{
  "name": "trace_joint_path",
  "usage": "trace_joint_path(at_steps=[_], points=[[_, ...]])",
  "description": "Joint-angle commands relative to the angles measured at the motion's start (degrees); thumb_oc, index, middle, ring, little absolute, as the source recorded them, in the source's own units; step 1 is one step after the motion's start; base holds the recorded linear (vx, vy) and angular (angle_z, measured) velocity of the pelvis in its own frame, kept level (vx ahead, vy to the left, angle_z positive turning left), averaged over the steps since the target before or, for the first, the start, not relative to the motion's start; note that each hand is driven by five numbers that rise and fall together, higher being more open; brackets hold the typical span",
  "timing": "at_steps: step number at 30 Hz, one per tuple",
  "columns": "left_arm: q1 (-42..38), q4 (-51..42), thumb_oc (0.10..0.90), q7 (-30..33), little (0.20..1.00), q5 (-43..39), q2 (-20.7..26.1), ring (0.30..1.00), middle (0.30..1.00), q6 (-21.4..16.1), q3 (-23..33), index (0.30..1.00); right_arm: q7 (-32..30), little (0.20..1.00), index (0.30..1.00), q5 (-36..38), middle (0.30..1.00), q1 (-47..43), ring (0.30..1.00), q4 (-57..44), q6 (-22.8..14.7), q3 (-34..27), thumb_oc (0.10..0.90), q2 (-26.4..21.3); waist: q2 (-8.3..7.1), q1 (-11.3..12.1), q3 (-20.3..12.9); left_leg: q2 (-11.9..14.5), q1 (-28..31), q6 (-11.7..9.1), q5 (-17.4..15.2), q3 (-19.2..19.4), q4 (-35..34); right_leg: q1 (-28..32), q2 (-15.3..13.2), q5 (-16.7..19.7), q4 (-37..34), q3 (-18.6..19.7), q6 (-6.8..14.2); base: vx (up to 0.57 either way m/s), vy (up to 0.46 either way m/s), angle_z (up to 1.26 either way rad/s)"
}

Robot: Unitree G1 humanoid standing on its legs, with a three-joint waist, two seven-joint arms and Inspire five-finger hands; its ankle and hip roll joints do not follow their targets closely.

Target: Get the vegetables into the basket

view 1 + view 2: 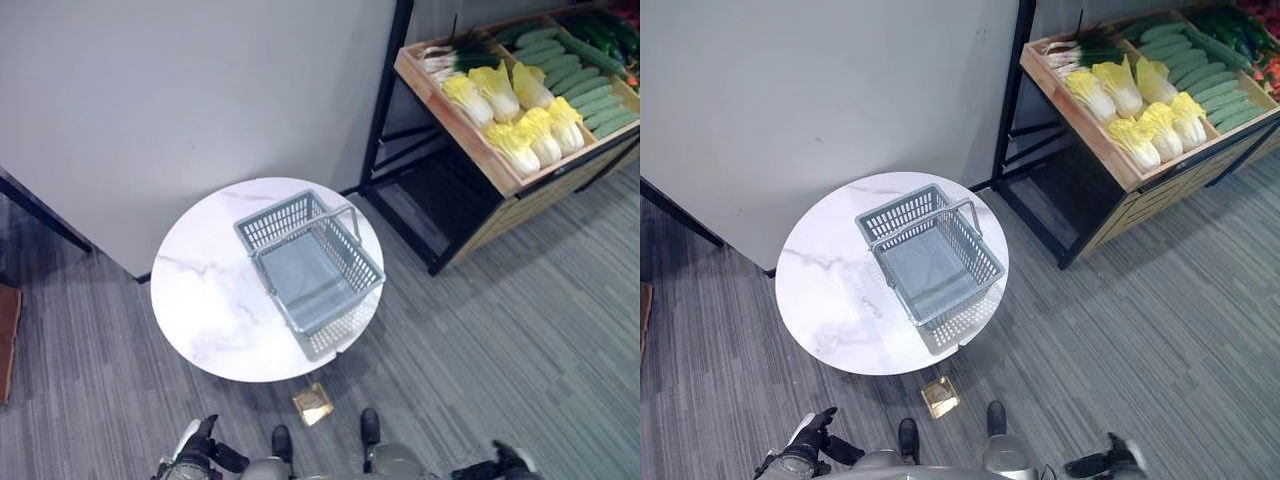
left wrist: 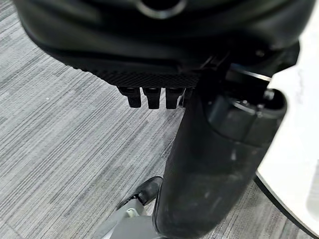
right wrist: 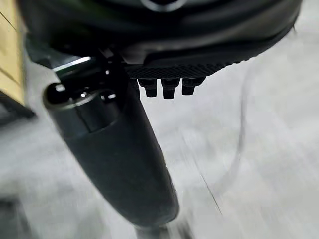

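An empty grey plastic basket stands on a round white marble table, its handle raised. The vegetables lie in a tilted wooden shelf tray at the upper right: yellow-white cabbages, green cucumbers and a bunch of green onions. My left hand hangs low at the near left, well short of the table. My right hand hangs at the near right. In the wrist views both the left hand and the right hand point at the floor with relaxed fingers and hold nothing.
A white panel wall rises behind the table. The shelf's black metal frame stands between table and tray. A small yellowish square thing lies on the grey carpet under the table's near edge. Open carpet stretches at the right.
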Motion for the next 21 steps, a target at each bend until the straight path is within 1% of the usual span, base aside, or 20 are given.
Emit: trace_joint_path(at_steps=[1,2,3,4,5,6,7,8,9,10,11,12,13,14,15,16,17,19,21], points=[[-0.7,0.0,0.9,-0.2,1.0,0.0,2.2,1.0,1.0,-1.9,0.5,1.0,-8.3,1.0,1.0,-10.2,1.0,-3.4,1.0,-9.2,-2.3,-0.7,0.9,-7.0,-1.24,1.2,-0.2,2.4,-1.8,-2.1,-1.2,-0.8,0.4,-3.5,-5.9,3.9,2.8,0.3,6.5,-0.03,-0.033,0.0],[-0.2,0.0,0.9,-0.8,1.0,0.0,2.0,1.0,1.0,-2.0,1.8,1.0,-10.7,1.0,1.0,-20.2,1.0,-2.6,1.0,-22.0,-1.3,-1.1,0.9,-13.5,-1.27,1.0,-0.3,2.5,-1.5,-2.2,-1.5,-0.8,0.4,-3.0,-6.0,4.0,2.1,0.0,6.6,0.0,0.0,0.0],[-0.1,0.1,0.9,-0.9,1.0,0.0,1.8,1.0,1.0,-2.0,2.0,1.0,-11.8,1.0,1.0,-23.3,1.0,-3.0,1.0,-24.2,-1.1,-1.6,0.9,-15.8,-1.26,1.2,-0.5,2.5,-1.8,-2.3,-1.4,-0.9,0.4,-3.0,-6.0,4.2,1.7,-0.1,6.6,-0.01,-0.037,-0.03],[0.0,0.5,0.9,-1.3,1.0,0.2,1.6,1.0,1.0,-1.9,2.9,1.0,-12.5,1.0,1.0,-28.8,1.0,-4.1,1.0,-33.6,-1.2,-2.2,0.9,-20.4,-1.32,1.3,-0.9,2.6,-1.9,-2.4,-1.3,-0.9,0.4,-2.9,-6.1,4.4,1.4,-0.5,6.7,0.0,0.0,0.0],[-0.1,0.5,0.9,-1.5,1.0,0.4,1.4,1.0,1.0,-1.8,2.9,1.0,-12.6,1.0,1.0,-30.3,1.0,-4.7,1.0,-36.1,-1.1,-2.4,0.9,-21.8,-1.24,1.4,-1.0,2.7,-2.0,-2.5,-1.3,-1.0,0.4,-2.7,-6.1,4.4,1.2,-0.6,6.7,0.0,-0.032,-0.01],[-0.3,0.8,0.9,-1.6,1.0,0.7,1.2,1.0,1.0,-1.9,2.7,1.0,-13.1,1.0,1.0,-31.0,1.0,-6.6,1.0,-36.7,-1.8,-1.4,0.9,-22.8,-1.24,1.8,-1.1,2.8,-2.1,-2.5,-1.3,-1.2,0.4,-2.6,-6.1,4.4,1.1,-0.8,6.6,0.0,-0.03,0.05],[-0.4,1.1,0.9,-1.7,1.0,1.0,1.2,1.0,1.0,-1.9,2.4,1.0,-13.0,1.0,1.0,-33.0,1.0,-9.1,1.0,-38.8,-2.3,0.9,0.9,-24.6,-1.24,2.2,-1.2,2.8,-2.2,-2.6,-1.2,-1.4,0.4,-2.4,-6.1,4.2,1.1,-1.1,6.6,0.0,-0.038,0.07],[-0.7,1.4,0.9,-1.8,1.0,1.5,1.3,1.0,1.0,-1.7,2.0,1.0,-11.9,1.0,1.0,-36.2,1.0,-12.9,1.0,-40.7,-2.7,5.0,0.9,-26.8,-1.29,3.2,-1.5,2.9,-2.4,-2.7,-1.1,-1.7,0.4,-2.1,-6.1,4.1,0.8,-1.4,6.5,0.0,-0.027,0.06],[-0.6,1.4,0.9,-1.8,1.0,1.5,1.3,1.0,1.0,-1.7,2.2,1.0,-11.9,1.0,1.0,-36.2,1.0,-13.3,1.0,-40.5,-2.7,5.3,0.9,-26.8,-1.23,3.0,-1.4,2.9,-2.4,-2.7,-1.1,-1.7,0.4,-2.1,-6.1,4.1,0.8,-1.4,6.5,0.0,-0.027,0.07],[-0.7,1.8,0.9,-1.8,1.0,1.7,1.3,1.0,1.0,-1.5,1.7,1.0,-11.2,1.0,1.0,-36.9,1.0,-15.9,1.0,-42.2,-3.3,7.5,0.9,-27.4,-1.27,3.6,-1.6,2.9,-2.5,-2.8,-1.1,-1.9,0.4,-2.0,-6.1,4.1,0.7,-1.6,6.5,0.0,-0.012,0.15],[-0.7,1.8,0.9,-1.8,1.0,1.7,1.3,1.0,1.0,-1.5,1.9,1.0,-11.2,1.0,1.0,-36.9,1.0,-16.3,1.0,-42.0,-3.3,7.9,0.9,-27.4,-1.22,3.4,-1.5,2.9,-2.5,-2.8,-1.1,-1.9,0.4,-2.0,-6.1,4.1,0.7,-1.7,6.5,0.0,-0.022,0.2],[-1.0,2.1,0.9,-1.7,1.0,1.6,1.2,1.0,1.0,-1.3,1.2,1.0,-10.4,1.0,1.0,-37.0,1.0,-21.5,1.0,-42.9,-3.6,12.1,0.9,-27.2,-1.24,4.4,-1.6,3.0,-2.8,-2.9,-1.0,-2.1,0.4,-1.8,-6.1,4.1,0.5,-2.1,6.4,0.0,-0.016,0.23],[-1.1,2.3,0.9,-1.5,1.0,1.5,1.0,1.0,1.0,-1.2,1.2,1.0,-10.0,1.0,1.0,-37.1,1.0,-24.8,1.0,-43.4,-3.9,14.9,0.9,-27.0,-1.14,4.5,-1.5,3.0,-2.9,-3.0,-0.9,-2.3,0.4,-1.8,-6.1,4.0,0.5,-2.3,6.4,-0.02,-0.022,0.12],[-1.2,2.3,0.9,-1.4,1.0,1.2,1.1,1.0,1.0,-1.1,0.6,1.0,-9.5,1.0,1.0,-37.6,1.0,-27.4,1.0,-44.1,-3.9,17.3,0.9,-26.6,-1.17,5.2,-1.3,3.0,-3.2,-3.0,-0.7,-2.4,0.4,-1.9,-6.2,4.0,0.4,-2.4,6.3,-0.01,-0.012,0.13],[-1.2,2.3,0.9,-1.4,1.0,1.2,1.0,1.0,1.0,-1.1,0.9,1.0,-9.6,1.0,1.0,-37.6,1.0,-28.0,1.0,-43.9,-3.9,17.8,0.9,-26.5,-1.11,5.0,-1.3,3.0,-3.2,-3.0,-0.7,-2.4,0.4,-1.9,-6.2,4.0,0.4,-2.4,6.3,-0.06,-0.019,0.09],[-1.8,2.4,0.9,-0.7,1.0,0.7,0.9,1.0,1.0,-1.0,-0.3,1.0,-8.5,1.0,1.0,-37.3,1.0,-35.7,1.0,-44.8,-4.7,24.3,0.9,-25.2,-0.98,6.1,-0.5,3.1,-4.1,-3.3,-0.2,-2.9,0.4,-2.3,-6.1,4.1,0.3,-2.8,6.2,-0.04,-0.012,0.15],[-1.8,2.4,0.9,-0.6,1.0,0.7,0.8,1.0,1.0,-1.0,-0.1,1.0,-8.5,1.0,1.0,-37.2,1.0,-36.2,1.0,-44.6,-4.7,24.6,0.9,-25.1,-0.91,5.9,-0.5,3.1,-4.2,-3.3,-0.2,-2.9,0.4,-2.3,-6.1,4.1,0.3,-2.8,6.2,-0.07,-0.018,0.08],[-2.3,2.7,0.9,-0.2,1.0,0.4,0.5,1.0,1.0,-0.8,-1.1,1.0,-7.6,1.0,1.0,-36.7,1.0,-42.5,1.0,-44.3,-5.0,29.9,0.9,-23.2,-0.86,6.4,0.4,3.1,-5.3,-3.6,0.3,-3.1,0.4,-3.0,-6.1,4.3,0.2,-2.9,6.1,-0.07,-0.013,0.14],[-2.7,2.5,0.9,0.2,1.0,0.0,0.4,1.0,1.0,-0.8,-1.8,1.0,-7.0,1.0,1.0,-35.6,1.0,-46.8,1.0,-43.4,-5.1,33.0,0.9,-22.1,-0.88,6.7,1.0,3.3,-6.3,-3.7,0.7,-3.4,0.4,-3.9,-6.0,4.5,0.1,-3.0,6.0,-0.07,-0.012,0.1]])
